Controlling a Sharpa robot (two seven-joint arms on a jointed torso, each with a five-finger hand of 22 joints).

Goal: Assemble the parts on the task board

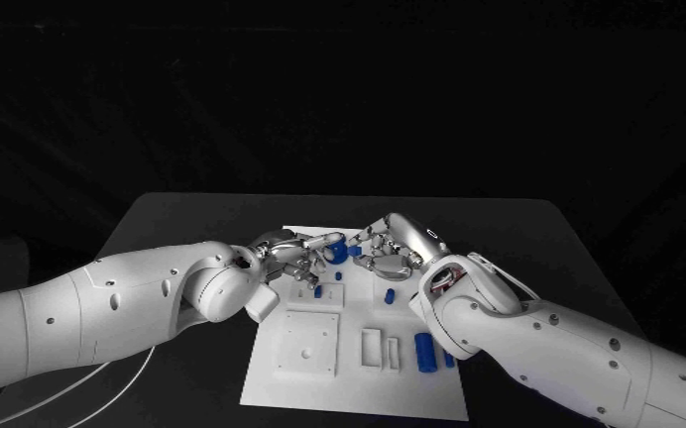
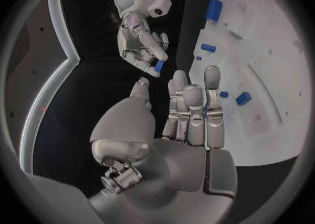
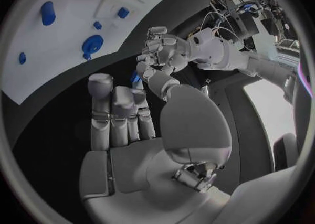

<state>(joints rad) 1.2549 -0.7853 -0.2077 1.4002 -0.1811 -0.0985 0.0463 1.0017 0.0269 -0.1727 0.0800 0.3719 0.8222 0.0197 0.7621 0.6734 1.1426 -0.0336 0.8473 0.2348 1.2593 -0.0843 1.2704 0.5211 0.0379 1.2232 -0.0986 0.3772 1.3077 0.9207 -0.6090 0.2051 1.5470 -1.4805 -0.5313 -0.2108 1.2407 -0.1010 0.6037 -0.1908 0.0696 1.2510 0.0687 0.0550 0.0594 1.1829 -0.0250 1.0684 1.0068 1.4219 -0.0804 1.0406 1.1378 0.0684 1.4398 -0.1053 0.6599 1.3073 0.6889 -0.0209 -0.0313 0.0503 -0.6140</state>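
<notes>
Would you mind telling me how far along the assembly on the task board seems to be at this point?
Early, by the look of it. Nothing plainly reads as finished: several blue parts lie loose on the task board. In hand: the right hand pinches a small blue piece in the left wrist view, facing the left hand above the board's far end. Whether the left hand holds anything is unclear. The loose parts remain.

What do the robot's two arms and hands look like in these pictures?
Both arms have smooth white shells with small dark dots. The left arm ends in a rounded wrist, with thin white cables hanging beneath it. The right arm shows thin wires at its wrist. The left hand and right hand are silver metal, with segmented fingers.
</notes>
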